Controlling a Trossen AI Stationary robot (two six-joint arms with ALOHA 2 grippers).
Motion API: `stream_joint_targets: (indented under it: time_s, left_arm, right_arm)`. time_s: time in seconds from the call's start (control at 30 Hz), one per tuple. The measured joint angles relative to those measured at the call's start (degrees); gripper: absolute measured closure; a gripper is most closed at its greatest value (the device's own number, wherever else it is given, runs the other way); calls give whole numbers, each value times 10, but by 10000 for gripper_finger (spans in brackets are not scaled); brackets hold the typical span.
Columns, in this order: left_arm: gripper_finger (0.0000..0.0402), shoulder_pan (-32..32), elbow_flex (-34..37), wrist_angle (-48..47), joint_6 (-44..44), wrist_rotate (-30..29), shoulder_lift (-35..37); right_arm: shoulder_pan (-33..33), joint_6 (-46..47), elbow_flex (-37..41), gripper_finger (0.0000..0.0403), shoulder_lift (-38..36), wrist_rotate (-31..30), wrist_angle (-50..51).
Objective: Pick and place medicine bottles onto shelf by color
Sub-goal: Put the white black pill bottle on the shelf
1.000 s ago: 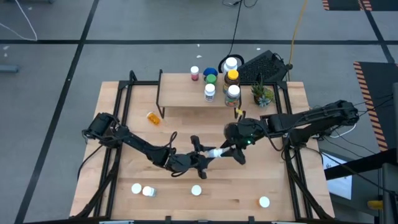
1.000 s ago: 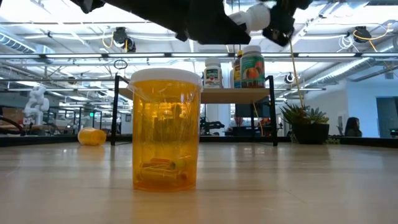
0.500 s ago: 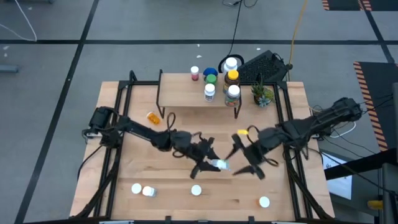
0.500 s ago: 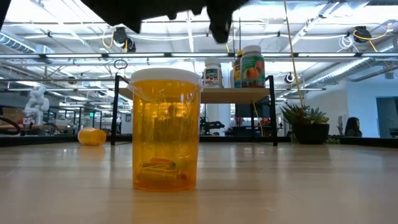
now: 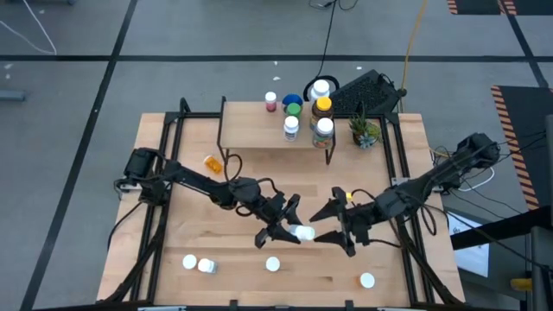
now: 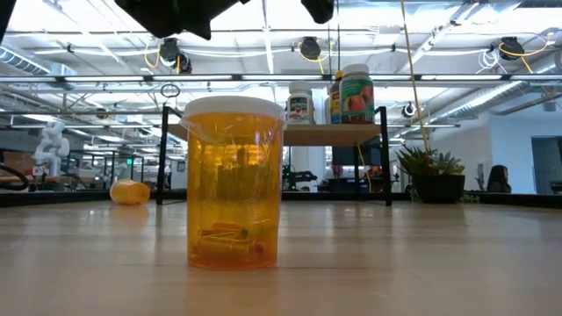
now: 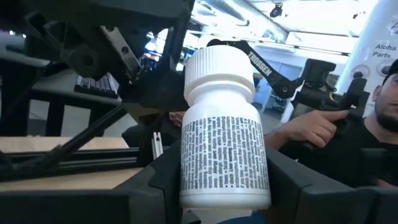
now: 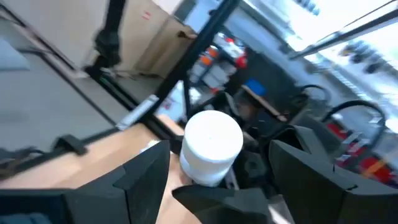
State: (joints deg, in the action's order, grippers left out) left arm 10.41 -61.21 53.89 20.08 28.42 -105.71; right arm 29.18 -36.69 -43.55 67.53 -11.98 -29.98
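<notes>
A white medicine bottle (image 5: pixel 303 232) with a printed label (image 7: pixel 224 155) lies level in the air above the table's middle, with my left gripper (image 5: pixel 288 229) shut on it. Its white cap (image 8: pixel 211 144) points at my right gripper (image 5: pixel 327 226). That gripper is open, with one finger on either side of the cap and a gap to each. On the light-wood shelf (image 5: pixel 259 134) at the far side stand several bottles (image 5: pixel 321 108). An orange bottle (image 5: pixel 212 163) lies on the table left of the shelf. Another orange bottle (image 6: pixel 233 180) stands close in the low view. My left gripper pinches the white bottle's lower body (image 7: pixel 221 190) between its two fingers (image 7: pixel 155 186), coming level from the table's left. The fingers lie along the bottle, whose cap end sticks out toward the table's right. The bottle is lifted clear of the table.
Several white-capped bottles (image 5: pixel 198 263) stand near the table's front edge, one (image 5: pixel 272 264) just below the grippers and one (image 5: pixel 367 280) at the front right. A potted plant (image 5: pixel 364 131) stands right of the shelf, with a keyboard (image 5: pixel 367 91) behind it. A person (image 7: pixel 379 118) shows beyond the table.
The white bottle has gone toward the table's near edge, held by my left gripper, and stays level. My right gripper has opened, drawn back a little toward the table's right edge, and also moved toward the near edge.
</notes>
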Motion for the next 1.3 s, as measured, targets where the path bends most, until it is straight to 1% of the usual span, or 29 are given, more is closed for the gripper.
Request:
stream_joint_targets:
  time_s: [0.1, 0.23, 0.3, 0.4, 0.53, 0.67, 0.87, 0.93, 1.1, 1.23, 1.3]
  left_arm:
    - [244, 0, 0, -1, 1, 0, 0]
    - [244, 0, 0, -2, 2, 0, 0]
    - [244, 0, 0, -2, 3, 0, 0]
    - [244, 0, 0, -2, 10, 1, 0]
    - [243, -2, 0, -3, 18, -2, 0]
    - [243, -8, 0, -13, 33, -4, 0]
    - [243, -10, 0, -19, 42, -4, 0]
    - [243, -10, 0, -20, 41, -4, 0]
    - [242, -10, 0, -32, 47, -12, 0]
    - [234, -3, 0, -63, 28, -36, 0]
    - [220, -3, 0, -84, 12, -48, 0]
  right_arm:
    - [-16, 27, 0, 136, 0, 58, 4]
    - [-32, 44, 0, 145, 3, 69, 7]
    - [-37, 45, 0, 156, 3, 85, 7]
    - [-49, 53, -1, 179, 11, 129, 2]
    - [-66, 71, -1, 206, 27, 151, -4]
    - [-71, 77, -1, 216, 32, 158, -21]
    - [-73, 89, -1, 219, 33, 165, -22]
    - [-77, 103, -1, 226, 33, 165, -18]
    - [-85, 136, -1, 263, 33, 167, -10]
    - [-84, 174, -1, 264, 34, 166, 3]
    - [-85, 211, -1, 264, 33, 146, 13]
